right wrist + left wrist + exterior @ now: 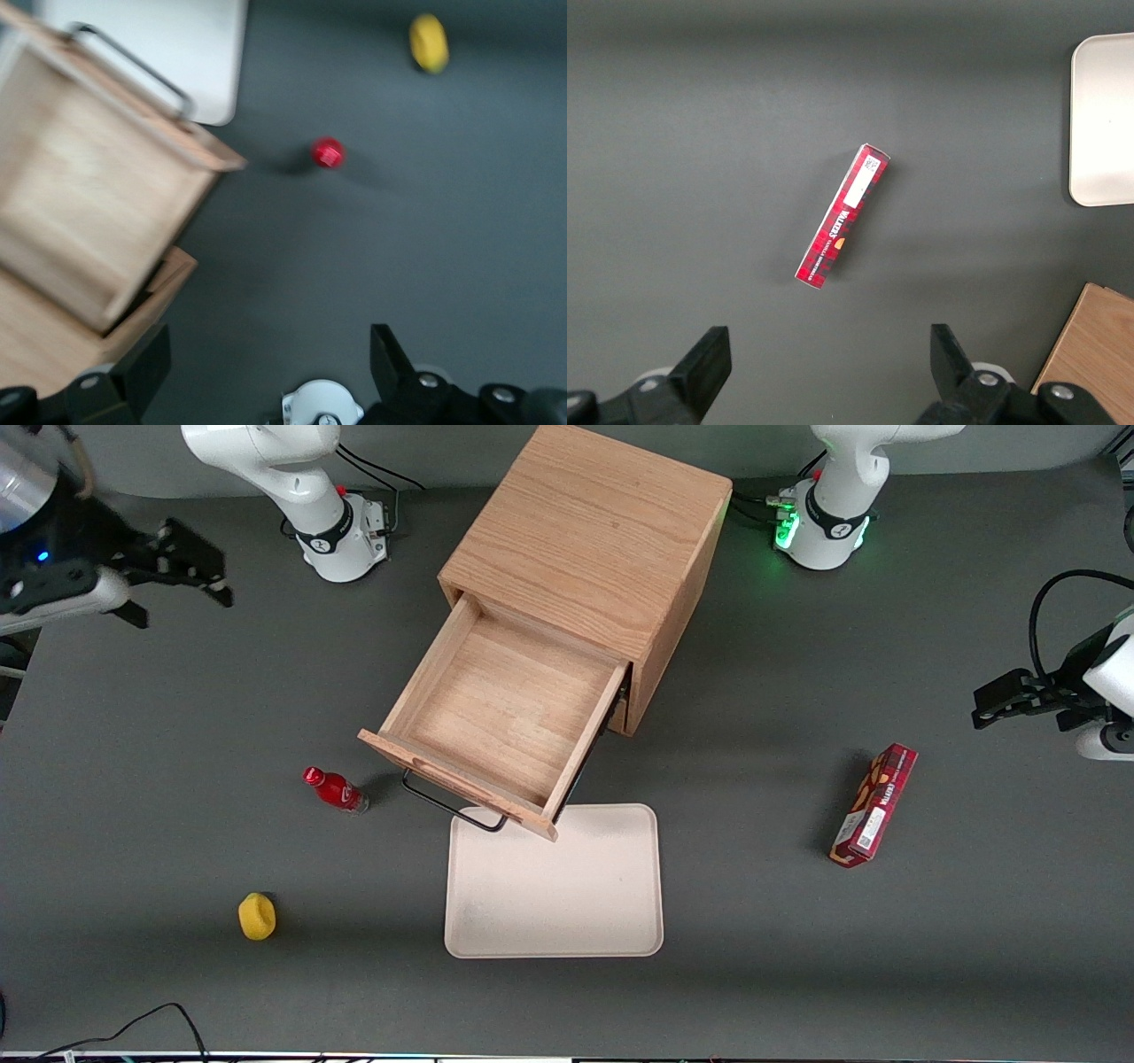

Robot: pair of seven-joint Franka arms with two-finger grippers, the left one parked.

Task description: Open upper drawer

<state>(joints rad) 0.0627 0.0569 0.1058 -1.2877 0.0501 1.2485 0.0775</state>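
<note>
The oak cabinet stands mid-table. Its upper drawer is pulled far out and its light-wood inside is bare. The thin black wire handle on the drawer front hangs over the tray's edge. The drawer and its handle also show in the right wrist view. My right gripper is up above the table toward the working arm's end, well apart from the drawer. In the right wrist view the gripper is open with nothing between its fingers.
A beige tray lies in front of the drawer. A small red bottle lies beside the drawer front, and a yellow object lies nearer the camera. A red box lies toward the parked arm's end.
</note>
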